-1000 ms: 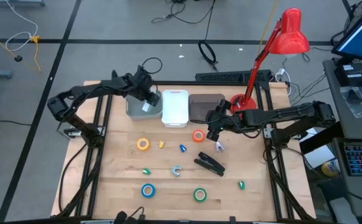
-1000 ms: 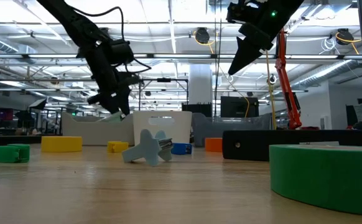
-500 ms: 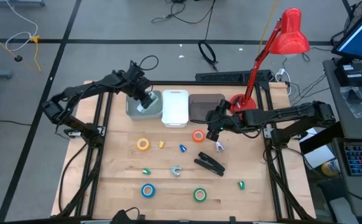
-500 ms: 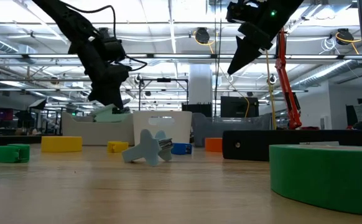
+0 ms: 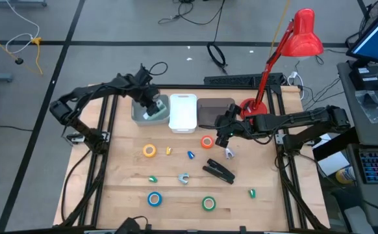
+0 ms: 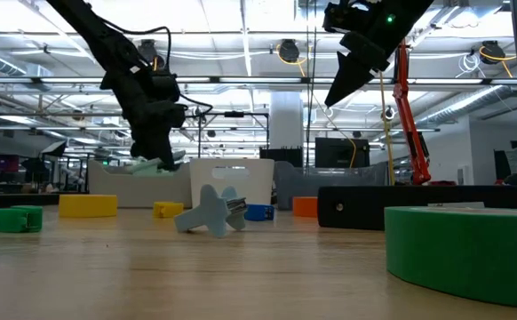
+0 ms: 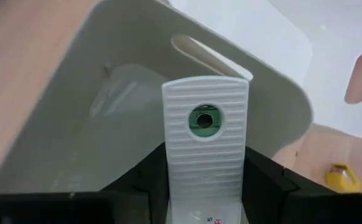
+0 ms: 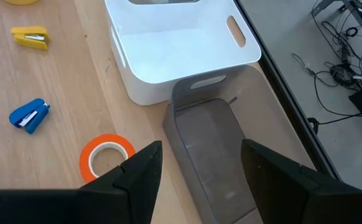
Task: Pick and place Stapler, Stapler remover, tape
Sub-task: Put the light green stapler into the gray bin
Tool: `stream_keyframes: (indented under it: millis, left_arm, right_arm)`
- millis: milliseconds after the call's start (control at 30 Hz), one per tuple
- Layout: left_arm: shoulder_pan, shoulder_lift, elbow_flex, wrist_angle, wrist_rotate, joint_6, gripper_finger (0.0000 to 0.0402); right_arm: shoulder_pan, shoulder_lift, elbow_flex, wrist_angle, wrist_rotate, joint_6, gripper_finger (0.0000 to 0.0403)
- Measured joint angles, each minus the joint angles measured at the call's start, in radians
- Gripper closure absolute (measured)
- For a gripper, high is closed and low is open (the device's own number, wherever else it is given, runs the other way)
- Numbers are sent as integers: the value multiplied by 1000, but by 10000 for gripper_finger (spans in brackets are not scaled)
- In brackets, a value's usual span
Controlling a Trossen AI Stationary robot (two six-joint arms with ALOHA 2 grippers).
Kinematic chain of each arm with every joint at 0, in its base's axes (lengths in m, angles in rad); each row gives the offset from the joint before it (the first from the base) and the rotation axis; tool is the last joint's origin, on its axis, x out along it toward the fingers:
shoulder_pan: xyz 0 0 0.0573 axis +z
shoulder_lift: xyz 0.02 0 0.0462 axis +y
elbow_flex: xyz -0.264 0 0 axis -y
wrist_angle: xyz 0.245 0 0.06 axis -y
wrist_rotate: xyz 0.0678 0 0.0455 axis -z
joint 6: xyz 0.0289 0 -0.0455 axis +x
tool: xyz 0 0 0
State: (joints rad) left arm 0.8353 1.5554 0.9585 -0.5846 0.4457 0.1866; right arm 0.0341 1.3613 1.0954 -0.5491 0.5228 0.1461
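The pale green ridged plastic staple remover [image 7: 204, 165] is clamped between the fingers of the left gripper [image 5: 151, 107], its long axis pointing straight ahead into the grey plastic bin [image 7: 94, 124] directly beneath. The right gripper [image 5: 223, 136] hangs empty and open beside the orange tape roll [image 8: 106, 154], over the wooden table [image 5: 124, 188].

**A robotics lab in an open industrial hall**

Two dark arms stand on a wooden counter [image 5: 124, 179] framed in black metal. Cables [image 5: 195, 13] trail over the grey taped floor past the counter's far edge. A red desk lamp [image 5: 304, 34] stands at its far right corner. Ceiling pipes and strip lights [image 6: 241, 58] span workstations behind.
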Motion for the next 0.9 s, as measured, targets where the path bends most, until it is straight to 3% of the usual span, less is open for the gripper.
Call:
stream_keyframes:
  millis: [133, 400, 633, 900]
  left_arm:
    - [-16, 29, 0, -2, -1, 29, 232]
    - [-43, 72, 0, -2, -48, 67, 250]
    - [-46, 76, 0, -1, -109, 81, 203]
    - [-46, 69, 0, 0, -143, 66, 196]
  right_arm:
    - [0, 0, 0, 0, 0, 30, 193]
    - [0, 0, 0, 0, 0, 37, 193]
    - [0, 0, 0, 0, 0, 56, 193]
    - [0, 0, 0, 0, 0, 56, 193]
